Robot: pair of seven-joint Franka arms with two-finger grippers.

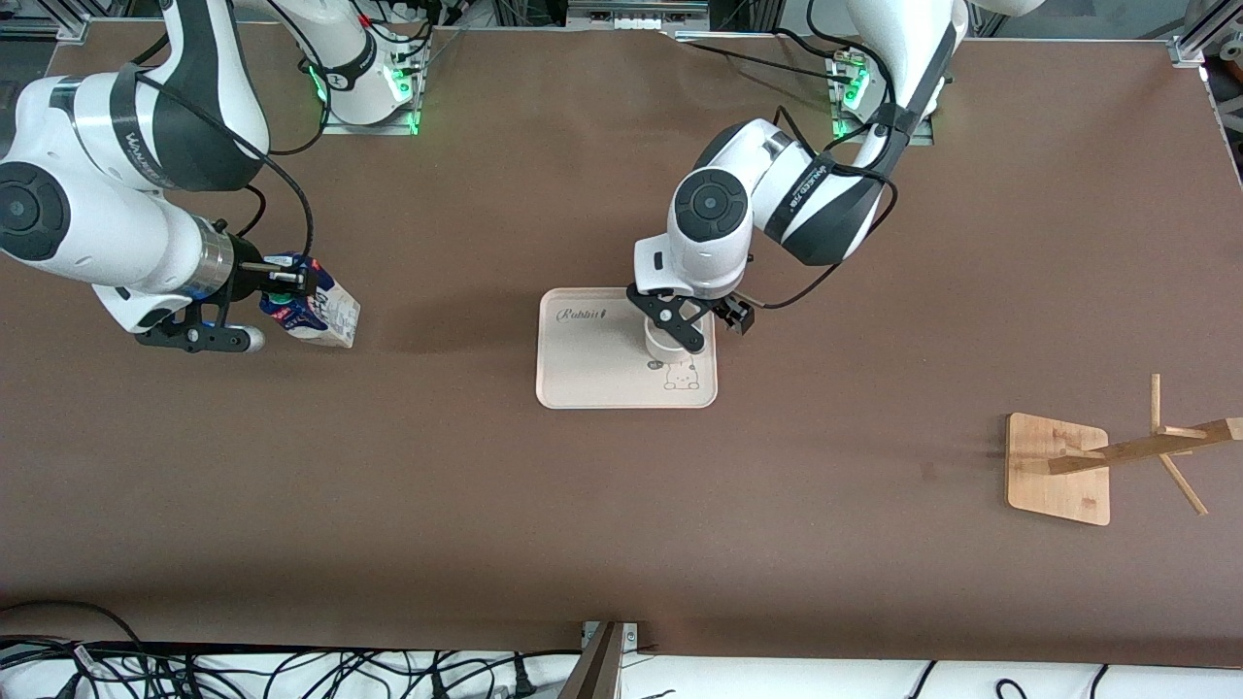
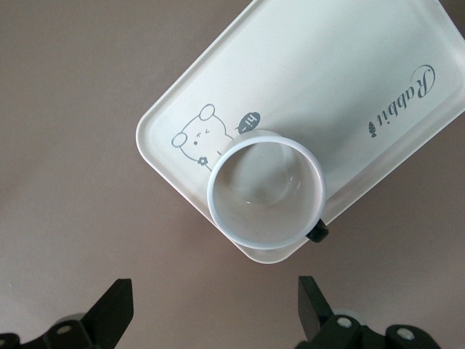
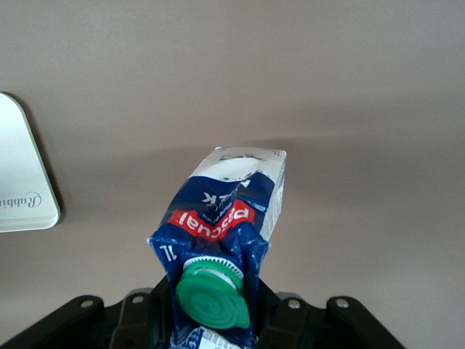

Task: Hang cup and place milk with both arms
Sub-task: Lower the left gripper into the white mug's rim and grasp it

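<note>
The white cup (image 1: 661, 342) stands upright on the pale tray (image 1: 592, 364), at the tray's corner toward the left arm's end. In the left wrist view I look down into the cup (image 2: 265, 196); its black handle (image 2: 317, 233) sticks out over the tray's edge (image 2: 378, 65). My left gripper (image 1: 694, 325) hangs over the cup, open and empty (image 2: 214, 313). My right gripper (image 1: 277, 291) is shut on the top of the milk (image 1: 325, 309), which is tilted near the right arm's end. The right wrist view shows the milk (image 3: 225, 218), its green cap (image 3: 213, 294) and that gripper (image 3: 214, 323).
A wooden cup rack (image 1: 1058, 468) with thin pegs stands on its square base toward the left arm's end, nearer the front camera. Two tray corners show in the right wrist view. The brown table (image 1: 621, 505) lies around them.
</note>
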